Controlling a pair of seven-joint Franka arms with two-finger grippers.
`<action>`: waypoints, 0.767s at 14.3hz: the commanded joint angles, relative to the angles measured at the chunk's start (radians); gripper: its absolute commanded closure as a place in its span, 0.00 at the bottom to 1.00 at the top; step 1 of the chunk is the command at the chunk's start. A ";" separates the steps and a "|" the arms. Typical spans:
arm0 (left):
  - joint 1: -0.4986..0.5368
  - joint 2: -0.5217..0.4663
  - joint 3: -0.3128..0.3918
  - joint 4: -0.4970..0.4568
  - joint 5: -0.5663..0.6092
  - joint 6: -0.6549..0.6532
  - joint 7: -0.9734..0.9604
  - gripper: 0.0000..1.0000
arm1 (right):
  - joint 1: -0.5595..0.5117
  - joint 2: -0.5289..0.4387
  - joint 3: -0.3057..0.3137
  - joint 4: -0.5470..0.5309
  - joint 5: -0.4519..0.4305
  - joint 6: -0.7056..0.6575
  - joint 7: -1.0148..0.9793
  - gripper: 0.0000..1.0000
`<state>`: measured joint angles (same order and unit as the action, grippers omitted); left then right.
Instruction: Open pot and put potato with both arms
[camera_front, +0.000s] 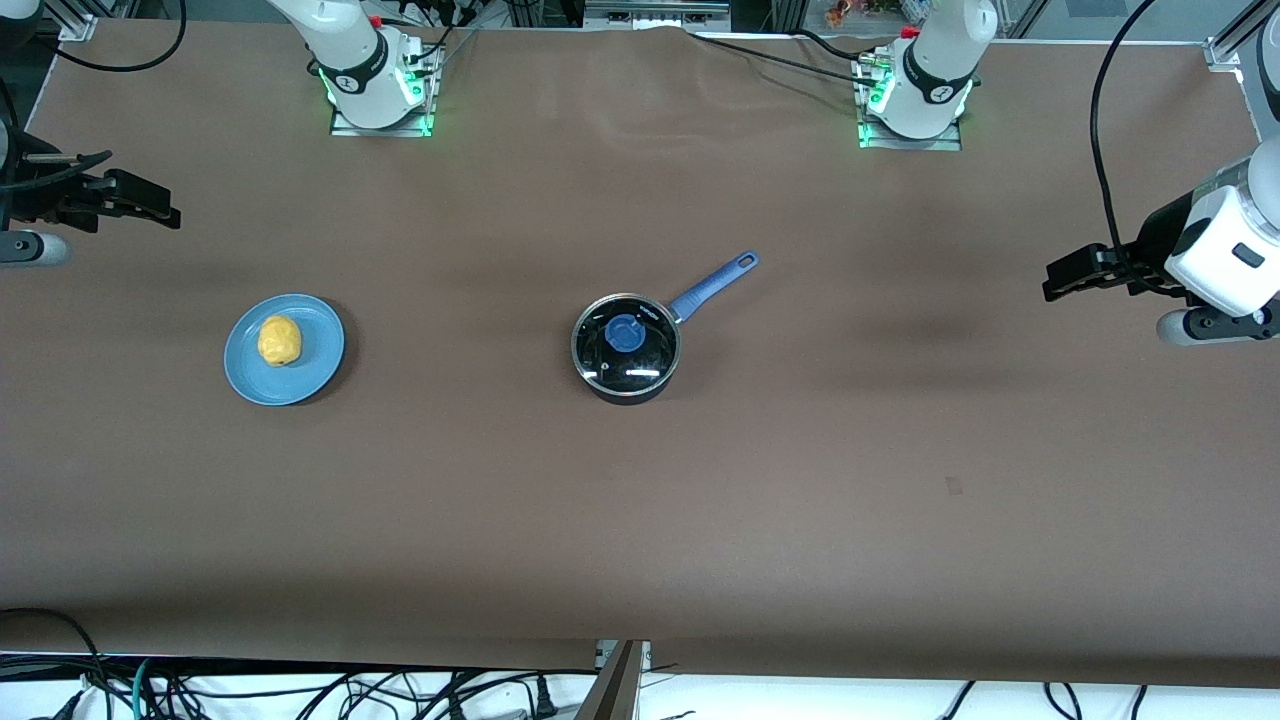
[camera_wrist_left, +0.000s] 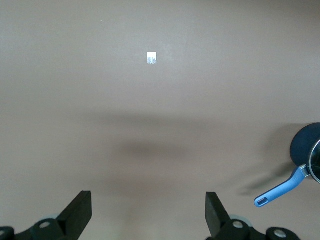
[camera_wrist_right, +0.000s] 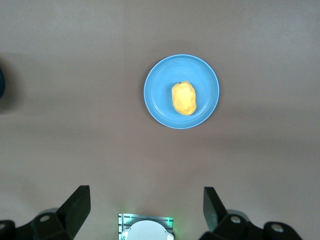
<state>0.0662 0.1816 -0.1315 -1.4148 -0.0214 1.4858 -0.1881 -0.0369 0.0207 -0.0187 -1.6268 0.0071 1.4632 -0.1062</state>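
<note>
Front view gives you the whole layout: the pot (camera_front: 626, 348), glass lid (camera_front: 626, 343) on, sits mid-table, and the potato (camera_front: 280, 340) lies on a blue plate (camera_front: 318, 370) toward the right arm's end. Right wrist view shows you the right gripper (camera_wrist_right: 146, 207) spread wide, empty, above bare table, plate and potato well apart from it. Left wrist view shows you the left gripper (camera_wrist_left: 149, 210) equally spread, empty, with the pot's blue handle (camera_wrist_left: 280, 190) and part of its body and lid in view.

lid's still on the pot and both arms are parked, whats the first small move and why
Probably bring the left gripper, open and waiting at its end of the table, over the blue knob of the lid. The pot is shut, so the potato on the plate cannot go in. The right gripper waits, open.
</note>
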 joint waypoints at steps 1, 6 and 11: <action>-0.003 -0.019 0.009 -0.013 -0.011 -0.004 0.025 0.00 | -0.009 0.005 0.003 0.021 0.004 -0.020 -0.001 0.00; -0.025 -0.008 -0.003 -0.013 -0.031 0.002 0.012 0.00 | -0.009 0.005 0.003 0.021 0.004 -0.020 -0.001 0.00; -0.196 0.108 -0.080 -0.015 -0.104 0.270 -0.409 0.00 | -0.009 0.005 0.005 0.019 0.004 -0.020 0.000 0.00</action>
<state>-0.0701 0.2251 -0.1754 -1.4327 -0.1099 1.6619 -0.4272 -0.0372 0.0207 -0.0189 -1.6267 0.0071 1.4629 -0.1062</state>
